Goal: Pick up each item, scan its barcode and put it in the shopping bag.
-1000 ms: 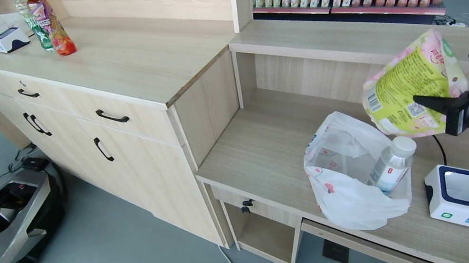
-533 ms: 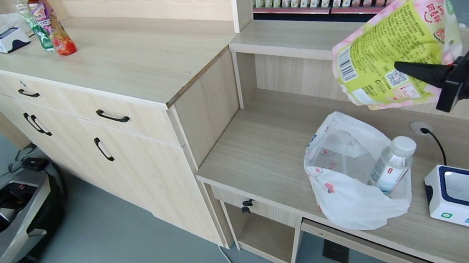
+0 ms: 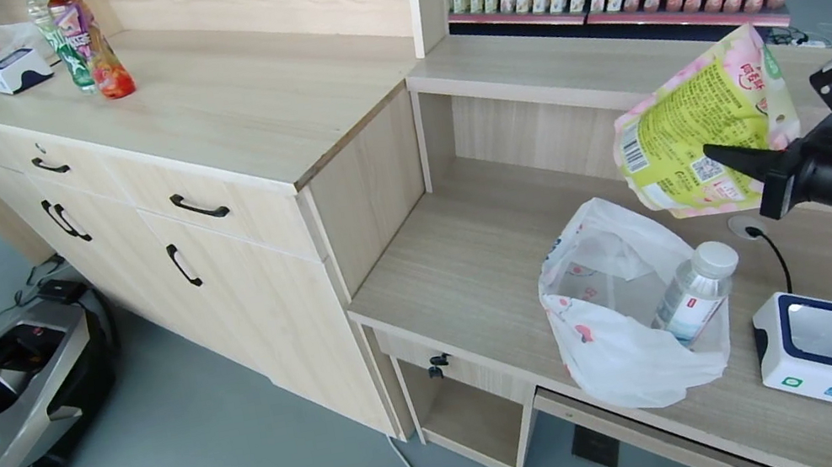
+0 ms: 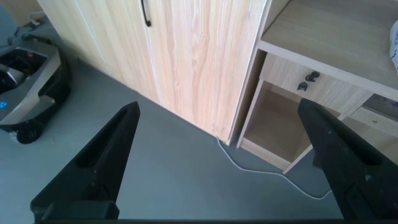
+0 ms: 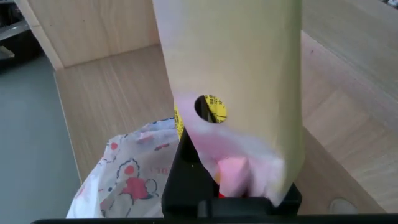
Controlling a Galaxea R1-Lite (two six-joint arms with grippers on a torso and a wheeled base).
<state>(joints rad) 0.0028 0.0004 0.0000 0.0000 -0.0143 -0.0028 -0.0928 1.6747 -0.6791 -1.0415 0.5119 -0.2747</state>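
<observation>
Sensibly, the low desk (image 3: 463, 259) is carrying the shopping bag (image 3: 617, 352) with its mouth lying slack and open, a bottle (image 3: 692, 296) leaning inside, so the next item is getting an easy way in. The right gripper (image 3: 721, 158) is clamping the snack pouch (image 3: 692, 125) near one edge and holding it aloft just behind the bag, likely because the scanner (image 3: 813, 347) is sitting close beside the bag. The left gripper (image 4: 217, 162) is hanging spread wide and empty over the floor.

Barcode (image 3: 630, 148) and QR code (image 3: 706, 168) on snack pouch (image 3: 703, 114), label on bottle (image 3: 689, 301), print too small to read
</observation>
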